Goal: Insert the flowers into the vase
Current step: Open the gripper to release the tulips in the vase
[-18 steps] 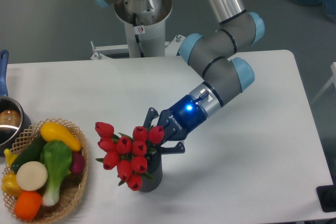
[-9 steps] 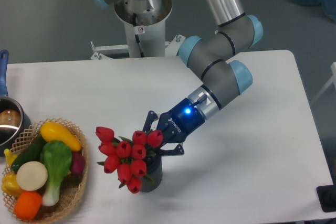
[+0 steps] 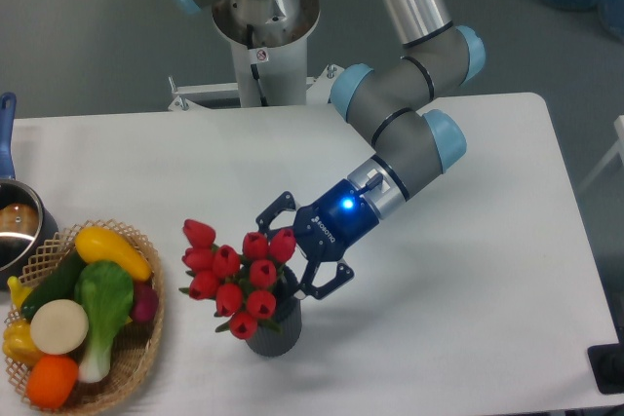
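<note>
my tool (image 3: 297,252) is wide open, right beside the flowers (image 3: 234,278). the flowers stand in the vase (image 3: 272,334) on the white surface (image 3: 468,280).

White lettering on blue wrist body of gripper (image 3: 292,250), running across its width beside lit blue light; reads roughly as ROBOTIQ, letters too small to be sure. Small round red-and-white sign on sticker on white robot base column (image 3: 261,54); symbol inside not legible. No other readable text, numbers or labels on table (image 3: 468,338), basket (image 3: 146,358) or pot (image 3: 15,231).
</note>
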`<state>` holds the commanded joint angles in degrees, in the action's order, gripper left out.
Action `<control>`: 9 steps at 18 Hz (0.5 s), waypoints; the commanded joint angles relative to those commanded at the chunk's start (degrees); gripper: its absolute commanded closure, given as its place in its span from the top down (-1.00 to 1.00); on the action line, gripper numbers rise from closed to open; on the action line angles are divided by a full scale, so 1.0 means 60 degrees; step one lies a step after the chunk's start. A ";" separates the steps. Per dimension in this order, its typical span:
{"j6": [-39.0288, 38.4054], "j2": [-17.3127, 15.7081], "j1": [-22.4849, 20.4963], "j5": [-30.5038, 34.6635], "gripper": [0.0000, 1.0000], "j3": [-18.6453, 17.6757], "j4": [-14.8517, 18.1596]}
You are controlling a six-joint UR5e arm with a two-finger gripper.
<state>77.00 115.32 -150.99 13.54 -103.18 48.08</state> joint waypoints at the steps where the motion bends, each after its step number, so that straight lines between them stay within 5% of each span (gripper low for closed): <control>1: -0.0132 -0.0102 -0.0146 0.0000 1.00 -0.0029 0.0000; 9: -0.0119 -0.0396 -0.0923 0.0058 1.00 -0.0176 -0.0015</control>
<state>76.29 112.94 -156.53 13.88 -104.24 47.99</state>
